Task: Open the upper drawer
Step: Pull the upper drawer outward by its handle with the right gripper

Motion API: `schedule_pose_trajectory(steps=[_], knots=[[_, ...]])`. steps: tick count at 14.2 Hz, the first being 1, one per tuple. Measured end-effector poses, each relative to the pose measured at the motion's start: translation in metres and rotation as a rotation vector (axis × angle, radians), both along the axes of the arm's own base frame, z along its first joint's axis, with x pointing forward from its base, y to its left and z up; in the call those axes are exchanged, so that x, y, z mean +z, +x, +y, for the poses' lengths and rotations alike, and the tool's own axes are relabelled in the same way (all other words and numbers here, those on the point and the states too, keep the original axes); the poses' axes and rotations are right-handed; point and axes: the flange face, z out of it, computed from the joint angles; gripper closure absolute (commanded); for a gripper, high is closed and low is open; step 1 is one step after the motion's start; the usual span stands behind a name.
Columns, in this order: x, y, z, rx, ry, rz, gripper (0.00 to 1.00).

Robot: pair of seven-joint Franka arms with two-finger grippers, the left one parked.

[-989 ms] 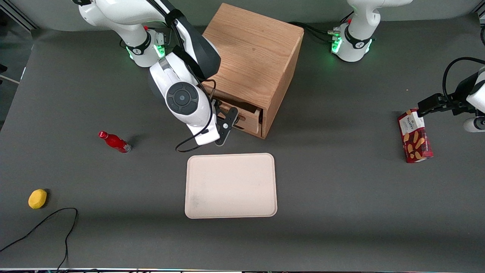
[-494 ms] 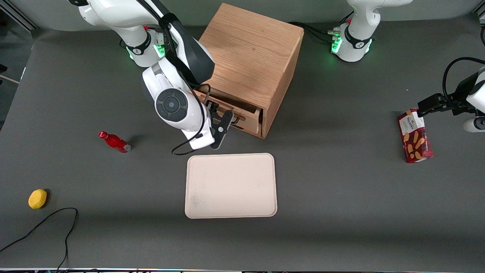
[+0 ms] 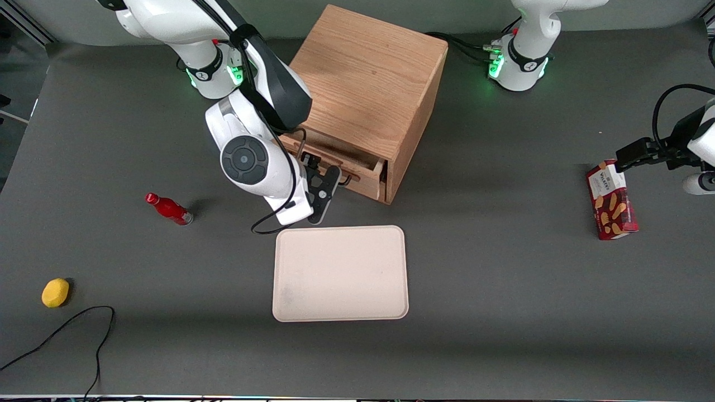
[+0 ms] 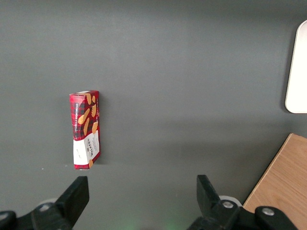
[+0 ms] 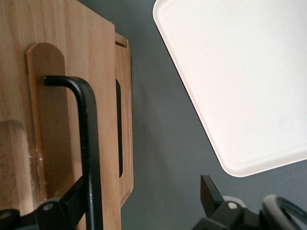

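The wooden cabinet [image 3: 368,78] stands at the back middle of the table. Its upper drawer [image 3: 360,177] is pulled out a little, and a strip of its tray shows under the cabinet top. The lower drawer is hidden. My right gripper [image 3: 330,181] is in front of the drawer's front, nearer the working arm's end. In the right wrist view the gripper [image 5: 139,196] is open wide. The thin black handle [image 5: 90,143] on the drawer front [image 5: 53,110] runs just inside one finger [image 5: 64,208]. The second finger [image 5: 211,191] is over the bare table.
A cream tray [image 3: 339,273] lies nearer the front camera than the cabinet and also shows in the wrist view [image 5: 240,81]. A red bottle [image 3: 168,209], a yellow lemon [image 3: 55,292] and a black cable [image 3: 84,329] lie toward the working arm's end. A cookie box [image 3: 610,201] lies toward the parked arm's end.
My right arm and gripper have moved slightly toward the front camera. The drawer stays slightly open.
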Motion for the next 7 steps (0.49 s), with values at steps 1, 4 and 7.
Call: schedule_pose_trajectory(steps=[1,4,7], knots=[[-0.0007,0.0006,-0.0007,0.005,0.003,0.001,0.00],[-0.0019,0.0007,-0.0006,0.021,0.007,0.001,0.00],[-0.0019,0.0008,-0.0005,0.026,0.008,0.000,0.00]])
